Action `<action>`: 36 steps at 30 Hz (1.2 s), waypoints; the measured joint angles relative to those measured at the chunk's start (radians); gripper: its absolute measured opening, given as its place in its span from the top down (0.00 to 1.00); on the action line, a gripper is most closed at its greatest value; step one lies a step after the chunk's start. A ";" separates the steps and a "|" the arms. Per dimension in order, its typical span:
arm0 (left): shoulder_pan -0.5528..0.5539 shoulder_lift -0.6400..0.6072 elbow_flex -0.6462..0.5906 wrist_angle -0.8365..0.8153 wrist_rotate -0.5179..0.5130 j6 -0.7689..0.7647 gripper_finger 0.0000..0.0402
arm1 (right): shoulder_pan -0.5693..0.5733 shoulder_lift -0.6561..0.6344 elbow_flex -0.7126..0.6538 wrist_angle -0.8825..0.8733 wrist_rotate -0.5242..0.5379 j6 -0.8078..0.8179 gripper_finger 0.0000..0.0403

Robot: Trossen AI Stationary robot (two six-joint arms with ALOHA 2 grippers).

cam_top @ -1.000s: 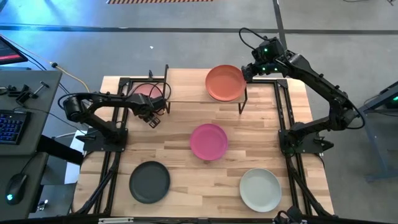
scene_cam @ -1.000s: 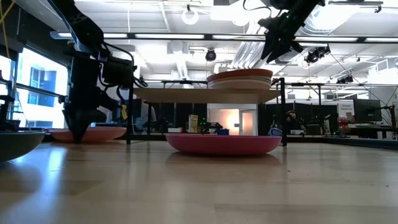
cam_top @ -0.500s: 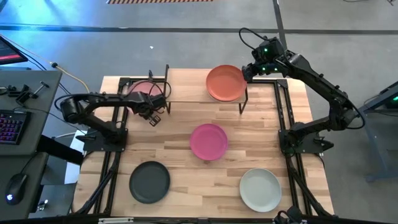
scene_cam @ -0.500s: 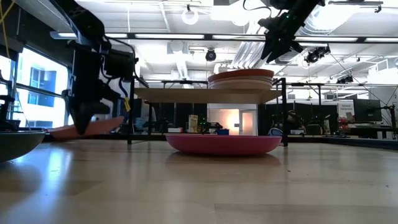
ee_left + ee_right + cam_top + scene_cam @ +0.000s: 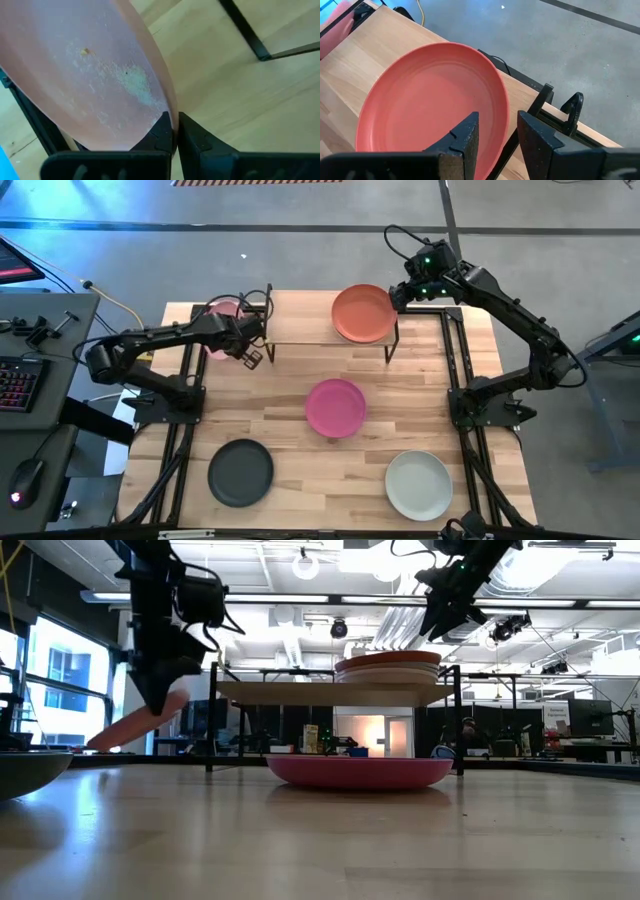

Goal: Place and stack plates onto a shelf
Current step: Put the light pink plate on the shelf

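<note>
While the left gripper (image 5: pixel 247 346) pinches the tilted pink plate (image 5: pixel 222 313) by its rim at the frame's upper left, it may slip and drop short of the shelf (image 5: pixel 300 330); the right gripper (image 5: pixel 397 297), open, waits above the orange plate (image 5: pixel 361 313)

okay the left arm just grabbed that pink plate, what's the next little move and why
Probably carry it up and across over the shelf. The left pincer is shut on the pink plate's rim, and the plate hangs tilted clear of the table beside the shelf's bare end; the stack fills the other end.

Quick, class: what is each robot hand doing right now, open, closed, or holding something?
Left hand: closed on the rim of the light pink plate, lifted and tilted.
Right hand: open, at the terracotta orange plate on the shelf, holding nothing.
</note>
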 joint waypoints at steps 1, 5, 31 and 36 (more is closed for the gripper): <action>0.000 -0.004 0.005 -0.002 0.000 0.000 1.00 | 0.000 0.000 0.000 0.000 0.000 0.000 0.72; 0.000 -0.022 0.032 -0.026 -0.004 0.003 1.00 | 0.000 0.000 0.000 0.000 0.000 0.000 0.72; -0.002 -0.063 0.576 -0.091 -0.158 0.348 1.00 | 0.000 0.000 0.000 0.000 0.000 0.020 0.72; -0.014 -0.017 0.664 -0.048 -0.091 0.567 1.00 | 0.000 0.000 0.000 0.000 0.000 0.020 0.72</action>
